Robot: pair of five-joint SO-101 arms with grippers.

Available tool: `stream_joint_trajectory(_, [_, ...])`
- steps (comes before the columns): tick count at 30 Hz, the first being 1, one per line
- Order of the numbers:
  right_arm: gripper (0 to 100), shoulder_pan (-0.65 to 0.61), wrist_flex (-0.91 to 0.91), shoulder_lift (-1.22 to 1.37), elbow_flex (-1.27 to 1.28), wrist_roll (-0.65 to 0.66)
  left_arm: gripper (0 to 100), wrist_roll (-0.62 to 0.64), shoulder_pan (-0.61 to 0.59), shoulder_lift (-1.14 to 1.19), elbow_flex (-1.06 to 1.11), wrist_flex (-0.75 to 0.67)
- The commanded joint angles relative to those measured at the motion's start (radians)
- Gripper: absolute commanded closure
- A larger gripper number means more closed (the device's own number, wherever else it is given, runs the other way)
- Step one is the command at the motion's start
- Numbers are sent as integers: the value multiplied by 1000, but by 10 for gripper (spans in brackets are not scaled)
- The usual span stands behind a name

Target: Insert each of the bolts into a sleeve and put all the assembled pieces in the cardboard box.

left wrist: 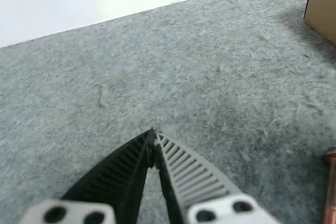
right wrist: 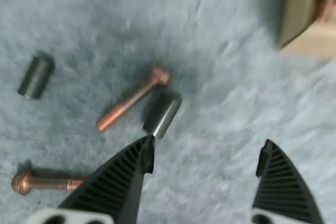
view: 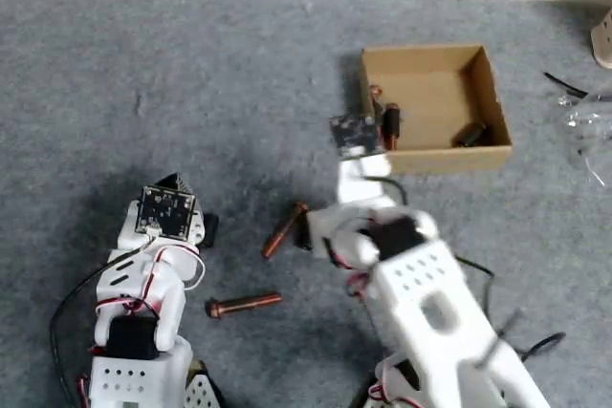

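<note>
Two copper bolts lie on the grey carpet: one (view: 284, 228) (right wrist: 134, 98) beside a dark sleeve (right wrist: 163, 113), the other (view: 244, 304) (right wrist: 44, 182) nearer the arms' bases. A second sleeve (right wrist: 35, 77) (view: 208, 226) lies beside the left arm. The cardboard box (view: 488, 78) holds an assembled piece (view: 390, 126) and a dark piece (view: 469, 134). My right gripper (right wrist: 207, 153) is open and empty, hovering over the carpet close to the first bolt and its sleeve. My left gripper (left wrist: 153, 140) (view: 174, 182) is shut on nothing, low over bare carpet.
The right arm (view: 382, 236) stretches between the bolts and the box. A box corner (left wrist: 323, 9) and a bolt's head (left wrist: 331, 158) show at the edge of the left wrist view. Clear plastic and wire bits (view: 583, 112) lie right of the box.
</note>
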Motion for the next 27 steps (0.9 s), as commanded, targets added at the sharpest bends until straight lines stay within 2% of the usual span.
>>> stream_joint_trajectory(1, [717,-85,-44,136,-22,-41,989,0,-5,-15,10,-12])
stream_joint_trajectory(6, [717,-168,-64,262,-76,-41,989,2,-5,-13,19,-31])
stream_joint_trajectory(14, [717,-171,-176,380,-94,-44,989,6,-25,-16,19,-32])
stream_joint_trajectory(17, [717,-166,-180,380,-104,-44,989,37,-67,-16,13,-32])
stream_joint_trajectory(23, [717,-163,-185,390,-116,-46,989,52,-73,-15,16,-55])
stream_joint_trajectory(27, [717,-160,-278,392,-108,-46,989,52,-74,-13,16,-58])
